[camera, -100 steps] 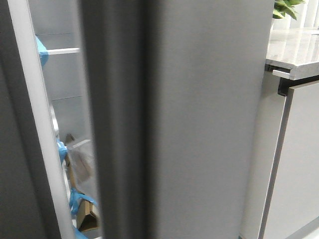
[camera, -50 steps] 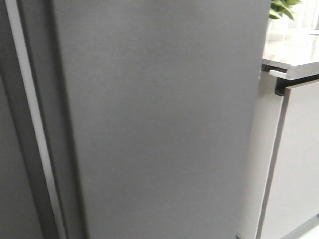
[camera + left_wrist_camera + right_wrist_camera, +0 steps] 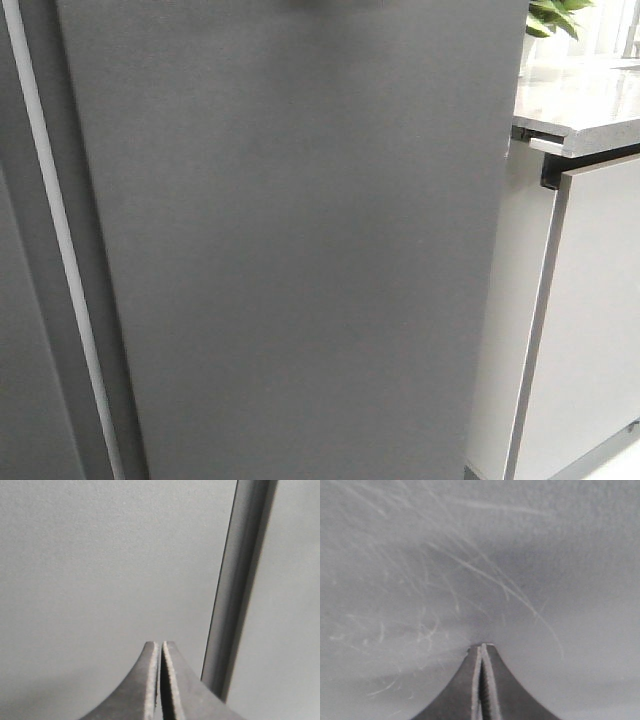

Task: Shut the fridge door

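Observation:
The fridge door (image 3: 300,250) fills most of the front view, with its matte dark grey outer face towards me. A thin white seal strip (image 3: 55,260) runs along its left edge, and the matching dark door (image 3: 20,350) lies beyond it. None of the fridge's inside shows. My right gripper (image 3: 482,646) is shut and empty, its tip right at a scratched grey face (image 3: 445,570). My left gripper (image 3: 161,643) is shut and empty, close to a plain grey surface (image 3: 100,565) with a vertical seam (image 3: 235,590) beside it. Neither gripper shows in the front view.
A pale grey cabinet front (image 3: 590,320) stands right of the fridge under a marble countertop (image 3: 580,100). A green plant (image 3: 555,15) sits at the back of the counter.
The door has swung towards the fridge. The gap that showed shelves, bins and blue tape a second ago is gone; only the white seal strip remains at the left.

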`<state>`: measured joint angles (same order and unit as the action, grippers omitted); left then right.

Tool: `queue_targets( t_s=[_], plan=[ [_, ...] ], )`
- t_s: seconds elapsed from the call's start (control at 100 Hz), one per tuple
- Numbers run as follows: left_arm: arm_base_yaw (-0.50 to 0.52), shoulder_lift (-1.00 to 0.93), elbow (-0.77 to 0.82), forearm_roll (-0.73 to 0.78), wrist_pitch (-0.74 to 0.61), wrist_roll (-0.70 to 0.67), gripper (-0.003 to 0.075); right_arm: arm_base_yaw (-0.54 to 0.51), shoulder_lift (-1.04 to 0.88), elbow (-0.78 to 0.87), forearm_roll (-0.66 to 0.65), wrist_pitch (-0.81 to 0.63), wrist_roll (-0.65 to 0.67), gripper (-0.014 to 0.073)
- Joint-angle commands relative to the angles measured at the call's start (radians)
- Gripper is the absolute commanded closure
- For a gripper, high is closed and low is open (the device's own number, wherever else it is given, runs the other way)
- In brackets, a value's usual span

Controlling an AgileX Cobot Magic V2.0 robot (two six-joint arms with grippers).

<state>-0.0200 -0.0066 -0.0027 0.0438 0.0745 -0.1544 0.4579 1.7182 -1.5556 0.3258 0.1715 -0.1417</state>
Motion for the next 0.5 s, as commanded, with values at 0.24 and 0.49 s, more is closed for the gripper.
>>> queue_targets(
  t_s=[0.24,0.49],
  plan=[
    [0.001,-0.023,0.04,-0.006,-0.083,-0.002,0.074,-0.022,-0.199,-0.002,-0.097,0.027,-0.001,0.0665],
    [0.001,-0.023,0.04,-0.006,-0.083,-0.002,0.074,-0.135,-0.45,0.257,-0.097,0.007,0.016,0.0665]
  ],
)
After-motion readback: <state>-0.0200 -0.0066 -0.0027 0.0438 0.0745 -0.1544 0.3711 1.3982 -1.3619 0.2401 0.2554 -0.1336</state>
